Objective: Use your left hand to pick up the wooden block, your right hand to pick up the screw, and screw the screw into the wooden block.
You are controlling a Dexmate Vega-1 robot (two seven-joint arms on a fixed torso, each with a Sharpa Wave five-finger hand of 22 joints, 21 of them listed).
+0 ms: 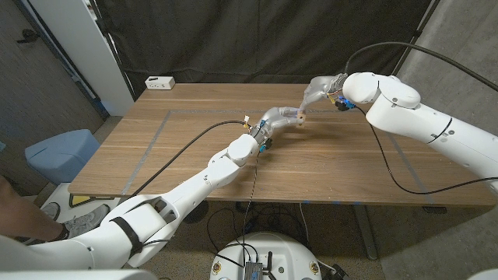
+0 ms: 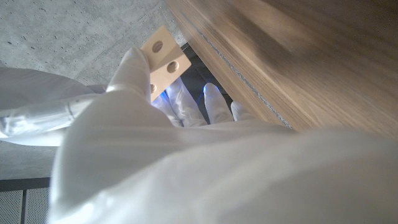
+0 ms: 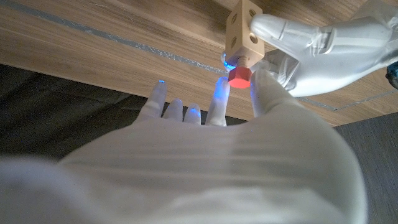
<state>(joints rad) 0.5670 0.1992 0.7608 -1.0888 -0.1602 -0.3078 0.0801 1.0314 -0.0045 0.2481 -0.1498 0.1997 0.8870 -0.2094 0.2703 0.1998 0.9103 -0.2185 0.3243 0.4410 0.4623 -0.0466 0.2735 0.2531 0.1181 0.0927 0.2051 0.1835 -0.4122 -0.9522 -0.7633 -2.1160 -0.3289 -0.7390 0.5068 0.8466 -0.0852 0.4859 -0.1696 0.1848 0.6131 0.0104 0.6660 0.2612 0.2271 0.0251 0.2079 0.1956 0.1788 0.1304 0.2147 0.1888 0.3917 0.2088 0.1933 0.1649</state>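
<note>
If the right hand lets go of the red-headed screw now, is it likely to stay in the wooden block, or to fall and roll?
It would probably stay: the screw looks seated in the wooden block, its red head and part of its shank showing. The head looks faceted, so if it fell it should roll little. The block looks stiff; the left hand holds it above the table.

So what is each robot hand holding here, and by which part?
Left robot hand grips the pale holed wooden block by its sides; right robot hand pinches the red-headed screw at its head.

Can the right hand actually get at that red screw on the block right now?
Yes, it seems so: the right hand already has fingers at the red screw, seated in the wooden block that the left hand holds up.
</note>
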